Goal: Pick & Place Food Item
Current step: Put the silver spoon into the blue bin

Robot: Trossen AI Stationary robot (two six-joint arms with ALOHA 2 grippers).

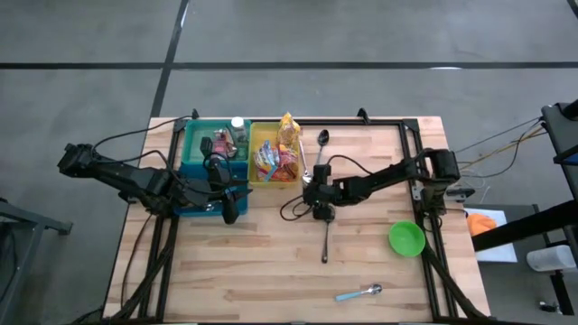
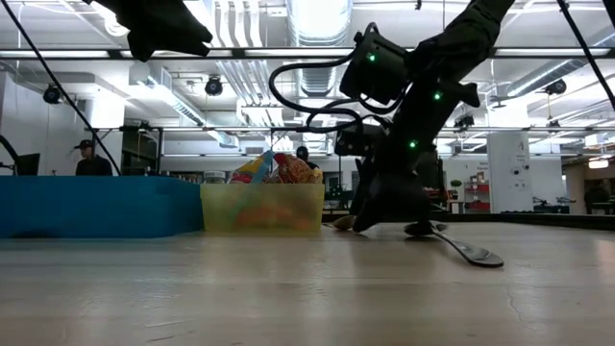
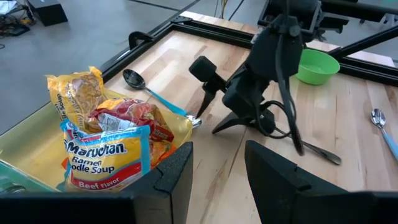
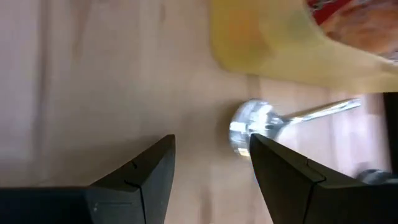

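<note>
Two dark robot arms work over a wooden bench (image 1: 271, 262) in a concrete-floored hall. The right hand (image 1: 315, 191) is lowered to the bench top just beside the yellow bin (image 1: 256, 155); its two fingers (image 4: 140, 180) stand apart with nothing between them, and the shiny bowl of a small spoon (image 4: 247, 127) lies on the wood just ahead of them. The left hand (image 1: 229, 206) hovers at the near corner of the blue bin (image 1: 191, 200), fingers (image 3: 176, 180) likewise apart and empty.

The food items remain in the yellow bin: a Maruchan beef-flavor ramen packet (image 3: 102, 160) stands at the front, with a red snack bag (image 3: 127, 116) and a yellow bag (image 3: 78, 90) behind it. The teal bin beside it holds a white-capped bottle (image 1: 237, 126) and other goods too small to identify.

A black ladle (image 1: 321, 144) rests on the bench behind the right arm, to the right of the yellow bin. A long dark-handled utensil (image 1: 326, 236) lies in front of the right hand. A green bowl (image 1: 406, 238) sits near the bench's right edge, and a blue-handled spoon (image 1: 359, 292) lies apart at the front. In the low view, a person in a cap (image 2: 88, 159) is visible in the room beyond.
</note>
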